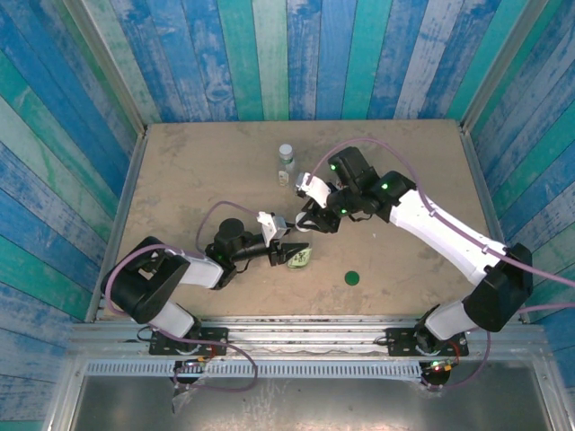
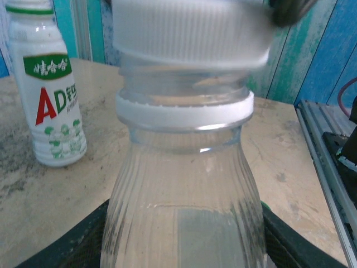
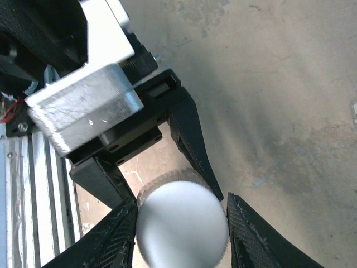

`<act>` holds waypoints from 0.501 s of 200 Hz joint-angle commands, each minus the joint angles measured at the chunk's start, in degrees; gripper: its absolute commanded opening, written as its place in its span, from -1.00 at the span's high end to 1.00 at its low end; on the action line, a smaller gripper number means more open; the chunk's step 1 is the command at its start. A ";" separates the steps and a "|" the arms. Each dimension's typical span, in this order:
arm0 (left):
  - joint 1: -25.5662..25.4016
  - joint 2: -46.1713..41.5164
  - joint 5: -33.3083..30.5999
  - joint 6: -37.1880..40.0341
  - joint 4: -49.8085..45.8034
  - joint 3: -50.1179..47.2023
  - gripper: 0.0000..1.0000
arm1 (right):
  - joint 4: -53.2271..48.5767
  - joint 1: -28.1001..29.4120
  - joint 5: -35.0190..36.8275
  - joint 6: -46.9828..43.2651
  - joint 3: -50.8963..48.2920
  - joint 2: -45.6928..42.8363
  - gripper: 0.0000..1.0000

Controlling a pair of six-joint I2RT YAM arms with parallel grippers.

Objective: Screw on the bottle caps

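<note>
Your left end effector [image 1: 289,255] is clamped round the body of the roughly upright slim clear bottle [image 2: 184,184] near the table's middle, and your right end effector [image 3: 181,209] — opening around the white cap [image 2: 189,30] — sits directly above, cap on the neck, so turn about that vertical axis.

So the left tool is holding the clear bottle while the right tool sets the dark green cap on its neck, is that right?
Not quite. The right tool is opening around a white cap, not the dark green one, as the right wrist view shows; the dark green cap lies loose on the table. The left tool does hold the clear bottle.
</note>
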 commanded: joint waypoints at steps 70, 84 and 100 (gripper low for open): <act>0.12 -1.71 -0.93 0.50 -1.42 -1.06 -0.11 | 5.11 -0.17 3.30 9.04 -4.77 -3.84 0.11; 0.20 -1.76 -0.99 0.42 -1.56 -1.16 -0.11 | 5.14 -0.20 4.48 9.41 -4.76 -3.85 0.11; 0.16 -1.75 -0.99 0.46 -1.53 -1.13 -0.12 | 5.21 -0.17 7.05 10.45 -4.76 -3.44 0.14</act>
